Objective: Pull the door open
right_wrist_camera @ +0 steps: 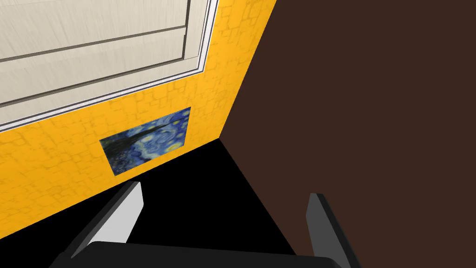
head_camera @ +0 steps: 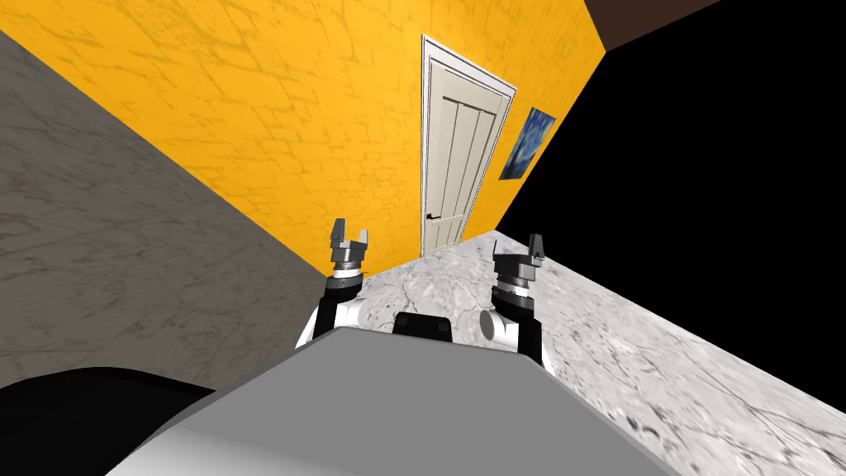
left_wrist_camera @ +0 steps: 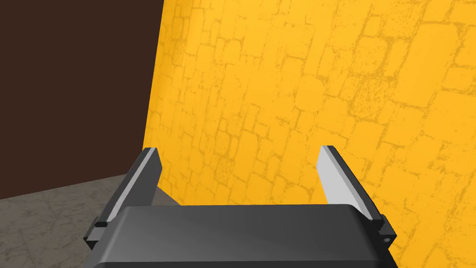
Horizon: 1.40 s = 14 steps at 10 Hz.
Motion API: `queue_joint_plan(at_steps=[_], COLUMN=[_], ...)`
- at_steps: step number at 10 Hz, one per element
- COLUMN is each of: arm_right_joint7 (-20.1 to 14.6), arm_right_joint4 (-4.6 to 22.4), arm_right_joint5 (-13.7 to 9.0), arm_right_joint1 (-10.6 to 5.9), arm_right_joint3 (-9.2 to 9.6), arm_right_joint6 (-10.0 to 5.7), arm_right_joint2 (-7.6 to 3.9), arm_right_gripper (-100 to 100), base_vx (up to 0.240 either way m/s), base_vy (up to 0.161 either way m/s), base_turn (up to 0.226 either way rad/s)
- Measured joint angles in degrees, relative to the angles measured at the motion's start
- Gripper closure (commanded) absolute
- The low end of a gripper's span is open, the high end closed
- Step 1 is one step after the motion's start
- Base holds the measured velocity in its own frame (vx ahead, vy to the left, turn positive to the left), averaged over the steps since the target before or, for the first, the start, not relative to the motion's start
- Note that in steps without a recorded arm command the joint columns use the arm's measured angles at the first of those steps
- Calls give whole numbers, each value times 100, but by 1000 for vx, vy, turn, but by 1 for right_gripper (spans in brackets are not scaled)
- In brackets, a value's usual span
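- The left gripper, a dark box carrying 2 thin, light grey blade fingers, is held up just ahead of me. Its fingers stand apart with nothing between them, facing the yellow wall.
- The right gripper, built the same, is raised beside it. Its 2 blades are also spread wide and empty, and neither gripper touches the door.
- The yellow wall, printed with a faint pattern of irregular cracked stones, runs across the view ahead.
- A grey, mottled, stone-like wall meets the yellow one in a corner on my left.
- A flat black area lies past the yellow wall's right end.
- The white floor, veined in grey like marble, stretches from the arms to the foot of the door.
- A plain dark brown ceiling sits above the walls.
- The tall rectangular cream door, with recessed vertical panels and a wood-like grain, sits in a thin white frame in the yellow wall. It stands well apart from both grippers, ahead and between them.
- A small rectangular painting of blue swirls with yellow flecks hangs flat on the wall just right of the frame.
- A small dark lever handle sits at the door's left edge, low in the head view.
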Motion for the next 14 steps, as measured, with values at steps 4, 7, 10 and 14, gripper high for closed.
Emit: queue_joint_plan(at_steps=[4, 7, 10, 14], arm_right_joint7=[22, 27, 52, 62], arm_right_joint4=[453, 766, 1210, 1773], arm_right_joint5=[-4, -25, -27, -53], arm_right_joint1=[-161, -295, -484, -707], arm_right_joint3=[-42, -108, -154, -247], arm_right_joint6=[-120, -162, -270, -384], arm_right_joint2=[-113, -211, -274, -398], arm_right_gripper=[-100, -100, -100, -100], base_vx=[74, 75, 77, 82], base_vy=[-24, -27, -31, -41], base_turn=[99, 88, 110, 127])
